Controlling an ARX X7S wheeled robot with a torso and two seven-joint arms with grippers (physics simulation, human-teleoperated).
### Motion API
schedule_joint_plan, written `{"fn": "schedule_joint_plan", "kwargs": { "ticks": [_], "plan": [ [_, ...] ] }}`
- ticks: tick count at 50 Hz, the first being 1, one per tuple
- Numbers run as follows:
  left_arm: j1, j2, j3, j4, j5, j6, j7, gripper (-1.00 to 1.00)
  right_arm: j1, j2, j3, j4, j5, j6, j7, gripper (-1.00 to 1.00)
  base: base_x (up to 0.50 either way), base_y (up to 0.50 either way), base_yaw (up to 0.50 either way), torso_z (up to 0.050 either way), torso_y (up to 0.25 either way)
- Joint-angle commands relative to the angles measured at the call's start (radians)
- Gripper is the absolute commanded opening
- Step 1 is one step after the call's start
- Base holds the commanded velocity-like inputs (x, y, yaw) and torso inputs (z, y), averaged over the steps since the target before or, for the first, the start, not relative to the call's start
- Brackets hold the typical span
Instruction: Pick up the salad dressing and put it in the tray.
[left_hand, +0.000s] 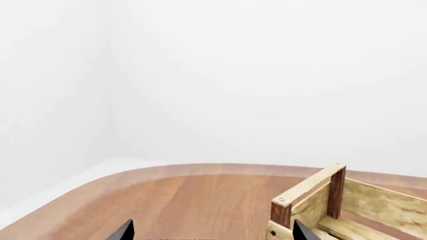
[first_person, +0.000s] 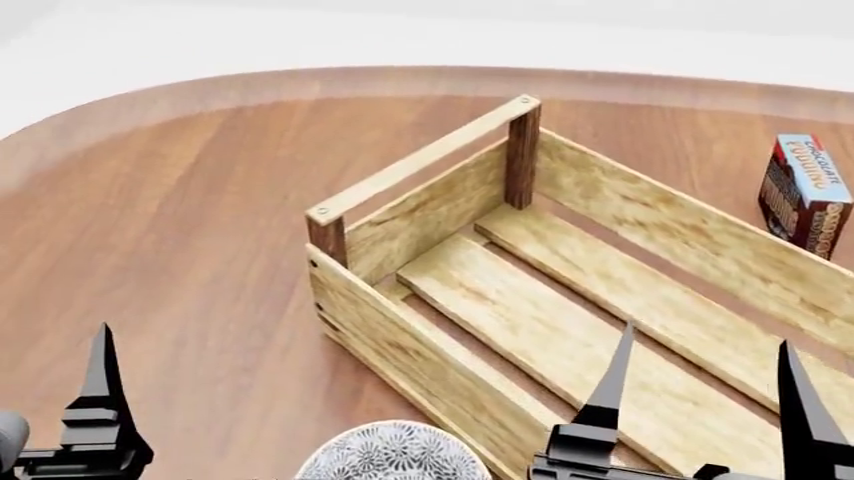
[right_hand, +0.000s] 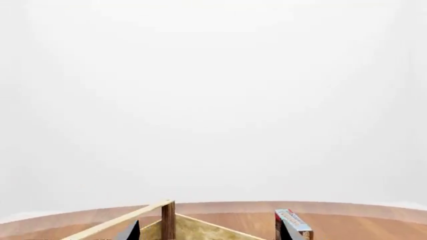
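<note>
We see the tray (first_person: 441, 300) sitting at an angle on the wooden table (first_person: 174, 220), its slatted floor bare and one top rail running between two dark corner posts. Our right gripper (first_person: 705, 375) hangs over the near end of the tray with its two dark fingers spread wide and nothing between them. Of our left gripper (left_hand: 210, 231) the head view shows only one finger (first_person: 100, 385) above the table, left of the tray; the left wrist view shows two fingertips well apart with nothing between them, so it too stands wide. A patterned white bowl (first_person: 394, 452) sits at the near edge of the head view, just beside the tray's near wall. A pudding box (first_person: 805, 195) stands upright on the table beyond the tray's far right side. We cannot find the salad dressing in any view.
</note>
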Motion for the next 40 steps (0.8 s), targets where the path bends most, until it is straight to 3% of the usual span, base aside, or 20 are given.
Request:
{"fn": "schedule_joint_plan", "kwargs": {
  "ticks": [1,40],
  "plan": [
    [-0.003,-0.006,0.003,0.002,-0.005,-0.001,-0.006,1.00,0.000,0.010,-0.009,-0.002,0.001,-0.008,-0.001,1.00,0.00,0.00,0.50,0.000,0.000],
    [0.000,-0.019,0.011,-0.005,-0.018,0.010,-0.022,1.00,-0.008,0.040,-0.041,0.009,0.008,-0.029,0.018,1.00,0.00,0.00,0.50,0.000,0.000]
  ]
}}
